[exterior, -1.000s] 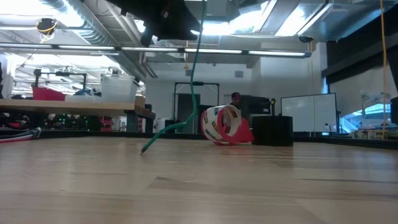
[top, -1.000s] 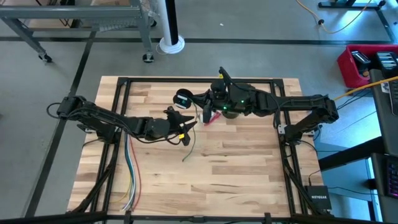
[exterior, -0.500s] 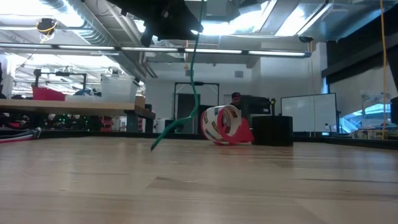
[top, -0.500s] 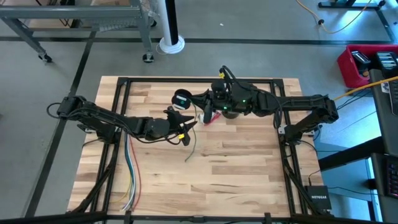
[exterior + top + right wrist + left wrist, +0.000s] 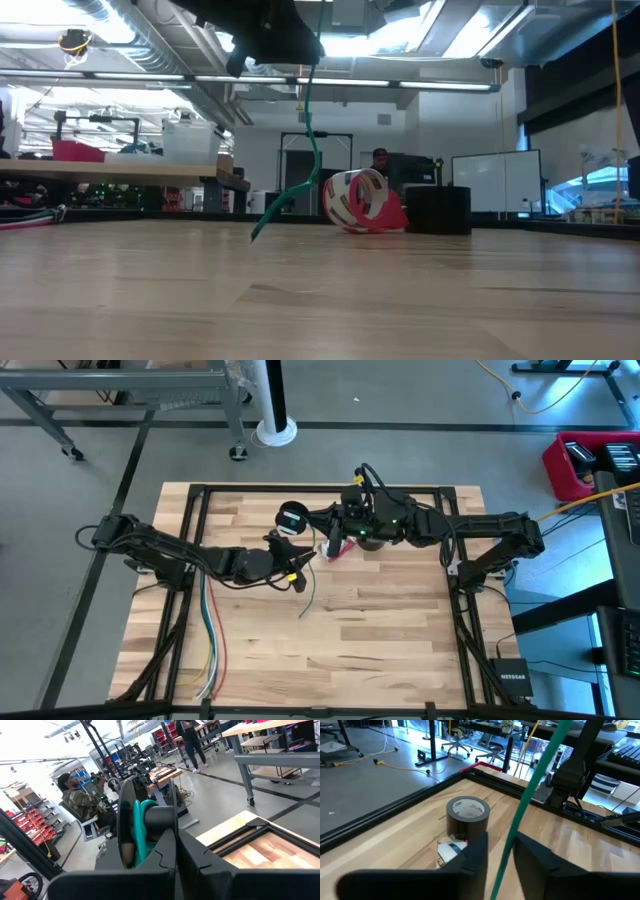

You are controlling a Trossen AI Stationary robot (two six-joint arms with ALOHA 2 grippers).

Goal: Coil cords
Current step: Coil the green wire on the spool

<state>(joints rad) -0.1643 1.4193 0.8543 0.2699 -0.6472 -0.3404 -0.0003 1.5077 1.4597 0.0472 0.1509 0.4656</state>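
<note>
A thin green cord (image 5: 308, 120) hangs from a black reel (image 5: 145, 820) that has green turns wound on its hub. The reel (image 5: 292, 517) is high over the table's far middle, with my right gripper (image 5: 175, 840) shut on it. Lower down, the cord (image 5: 520, 815) runs through the gap of my left gripper (image 5: 500, 845), which stands open around it above the table's middle (image 5: 300, 565). The cord's free end (image 5: 256, 235) is near the tabletop; whether it rests there I cannot tell. My right gripper pinches the thin rim of one reel disc (image 5: 172, 815) between its two fingers. The fingers come level from the table's right side. The reel is lifted clear, and the cord hangs slack below it. My left gripper: whether a finger (image 5: 532, 857) touches the cord I cannot tell.
A dark tape roll (image 5: 467, 817) stands flat on the table under the right arm, with a white-and-red roll (image 5: 358, 200) beside it. Long green, yellow, red and white wires (image 5: 210, 645) lie along the left side. Black frame rails (image 5: 320, 488) border the tabletop.
The cord's hanging part has shifted: its free end has moved a little toward the table's right edge and slightly upward. My right gripper's wrist has tipped a little with the reel. Both arms have otherwise stayed in place.
</note>
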